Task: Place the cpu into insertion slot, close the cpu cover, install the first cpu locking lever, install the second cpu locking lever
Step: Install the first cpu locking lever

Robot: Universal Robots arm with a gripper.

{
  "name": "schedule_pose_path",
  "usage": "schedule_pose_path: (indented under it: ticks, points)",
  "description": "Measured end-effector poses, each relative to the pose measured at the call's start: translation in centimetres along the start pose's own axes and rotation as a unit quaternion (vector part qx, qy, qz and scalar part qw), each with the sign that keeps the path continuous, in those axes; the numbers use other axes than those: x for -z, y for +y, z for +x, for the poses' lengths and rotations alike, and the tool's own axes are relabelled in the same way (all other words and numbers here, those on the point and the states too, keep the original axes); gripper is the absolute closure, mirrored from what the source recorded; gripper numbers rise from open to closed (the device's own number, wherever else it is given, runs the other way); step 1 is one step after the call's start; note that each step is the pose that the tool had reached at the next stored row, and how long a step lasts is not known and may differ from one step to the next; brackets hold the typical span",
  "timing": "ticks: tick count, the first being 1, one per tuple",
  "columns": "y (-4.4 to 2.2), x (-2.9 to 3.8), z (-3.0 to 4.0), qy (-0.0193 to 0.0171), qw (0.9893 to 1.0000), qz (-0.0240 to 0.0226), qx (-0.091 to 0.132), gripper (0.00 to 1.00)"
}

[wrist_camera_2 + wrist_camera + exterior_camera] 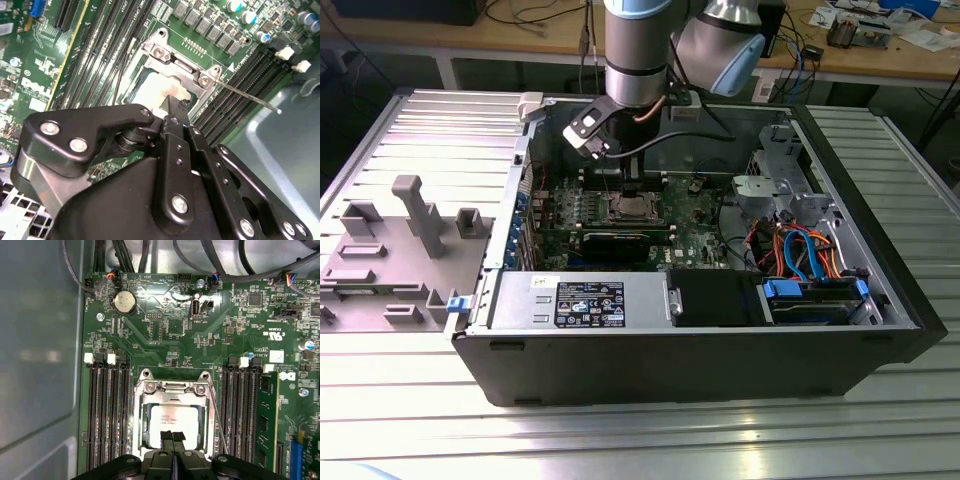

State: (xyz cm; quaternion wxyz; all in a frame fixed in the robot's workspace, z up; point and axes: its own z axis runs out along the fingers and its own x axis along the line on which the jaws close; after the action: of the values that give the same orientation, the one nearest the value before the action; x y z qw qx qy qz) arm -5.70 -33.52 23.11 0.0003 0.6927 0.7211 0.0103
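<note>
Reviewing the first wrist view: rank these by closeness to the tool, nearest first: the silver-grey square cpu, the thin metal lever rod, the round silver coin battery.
1. The silver-grey square cpu, right under the tool tips.
2. The thin metal lever rod, just to one side of the cpu.
3. The round silver coin battery, far off on the green motherboard.

Bright, even room light, soft shadow inside the case (670,362), pale glare on the cpu (172,417).
</note>
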Motion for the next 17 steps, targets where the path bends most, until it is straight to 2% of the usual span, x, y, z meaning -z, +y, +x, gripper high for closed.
schedule_pose_path:
  ticks: [6,13,15,17]
  points:
    - [0.02,1.62,0.02,0.0,1.0,0.0,0.0,0.89]
    - [0.03,1.77,0.02,0.0001,1.0,0.0001,0.003,0.89]
    - [0.03,1.77,0.02,0.0004,0.9996,0.0004,0.029,0.89]
    - [0.03,1.77,0.02,0.0008,0.9986,0.0007,0.053,0.89]
